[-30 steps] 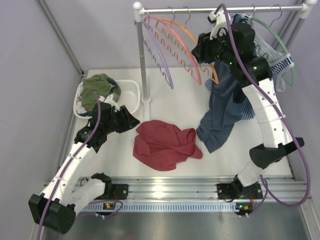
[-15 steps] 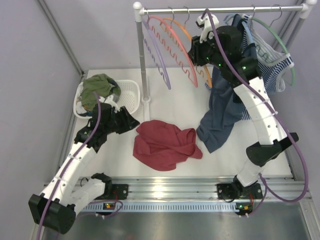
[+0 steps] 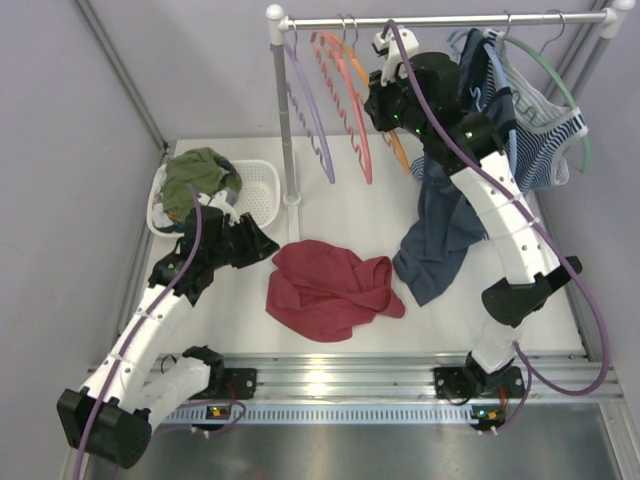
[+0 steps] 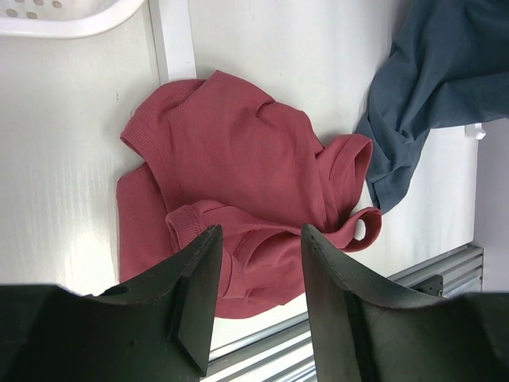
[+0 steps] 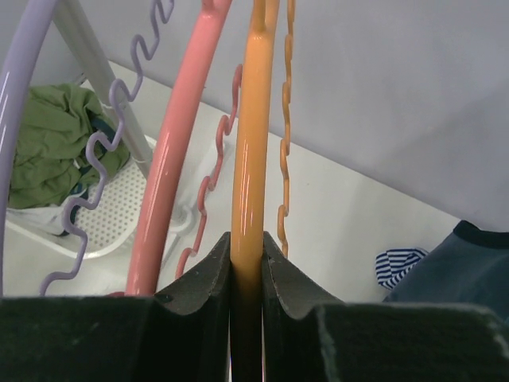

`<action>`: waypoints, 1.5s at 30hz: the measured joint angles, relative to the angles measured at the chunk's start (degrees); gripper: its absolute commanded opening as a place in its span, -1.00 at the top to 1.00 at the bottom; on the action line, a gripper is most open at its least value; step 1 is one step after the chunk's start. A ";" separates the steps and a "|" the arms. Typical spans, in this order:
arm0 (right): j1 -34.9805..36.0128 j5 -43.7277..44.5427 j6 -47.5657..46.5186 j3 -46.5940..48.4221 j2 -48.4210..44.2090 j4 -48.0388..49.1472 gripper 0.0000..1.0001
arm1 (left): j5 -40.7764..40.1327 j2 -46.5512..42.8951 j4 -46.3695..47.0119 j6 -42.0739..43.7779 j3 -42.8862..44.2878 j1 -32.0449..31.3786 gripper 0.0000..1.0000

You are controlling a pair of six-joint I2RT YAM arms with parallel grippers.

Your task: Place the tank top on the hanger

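Orange hanger (image 5: 251,143) now clamped in the right gripper (image 5: 246,248), whose jaws closed on its arm within the last second, so lifting it off the rail (image 3: 450,19) can follow; tank top (image 3: 330,288) lies crumpled on the table (image 3: 335,215) below the spread, empty left gripper (image 4: 260,235).

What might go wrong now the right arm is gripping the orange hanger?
The right tool pinches the orange hanger close beside the pink hanger, so lifting it may drag that one along. The tank top lies crumpled, so the open left tool may grab bunched layers.
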 measured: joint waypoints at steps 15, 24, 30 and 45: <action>0.00 8.87 0.35 -5.62 -4.24 3.82 1.00 | 0.00 0.00 -0.55 0.42 0.00 0.00 0.02; 0.00 10.58 0.46 -8.63 -9.11 7.50 1.00 | 0.00 -0.28 -0.68 0.68 0.00 0.00 0.00; 0.00 11.15 0.74 -12.85 -12.00 10.01 1.00 | 0.02 -0.72 -0.70 0.85 0.00 0.00 -0.03; 0.00 10.54 4.39 -26.51 -25.31 11.72 1.00 | 1.53 -0.70 -0.66 1.36 -0.02 0.00 -0.09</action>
